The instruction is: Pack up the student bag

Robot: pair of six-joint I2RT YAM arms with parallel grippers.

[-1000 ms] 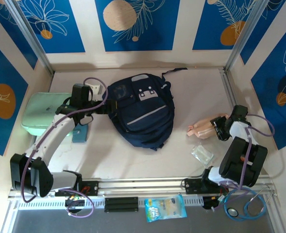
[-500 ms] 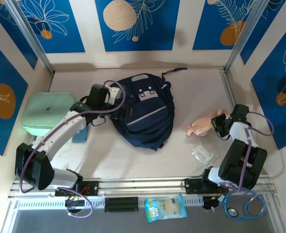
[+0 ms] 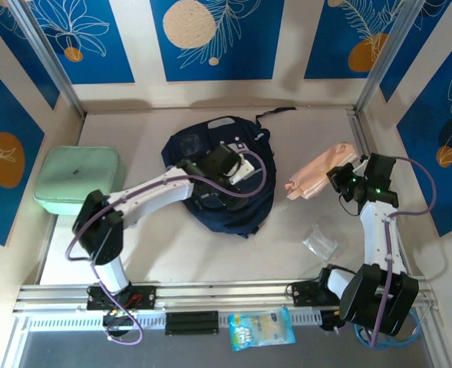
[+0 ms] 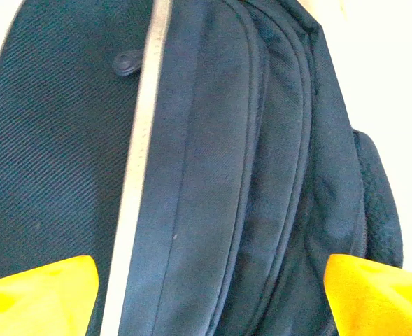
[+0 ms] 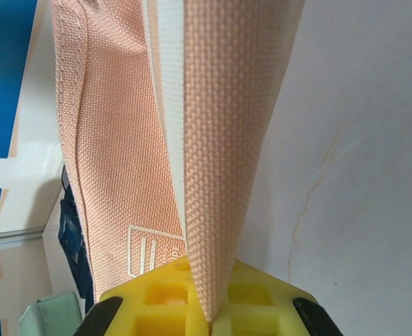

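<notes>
Right fingers [image 5: 157,301], clamped on peach pouch [image 3: 318,178], had raised it off bench [image 3: 210,253]. Left fingers [image 4: 38,294], apart, had swung from left edge to middle of student bag [image 3: 249,201], mid-bench. I judged loading imminent.

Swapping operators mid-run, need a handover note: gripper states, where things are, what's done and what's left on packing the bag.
Left gripper: open, fingers spread close over the student bag, holding nothing.
Right gripper: shut on the peach pouch, right of the bag and apart from it.
The bag lies flat in the middle; the left wrist view shows no open compartment.
Loose: mint green case at far left, clear packet near the right arm.
Done: pouch grasped.
Left: open the bag, put the pouch in, probably the loose items too.
</notes>
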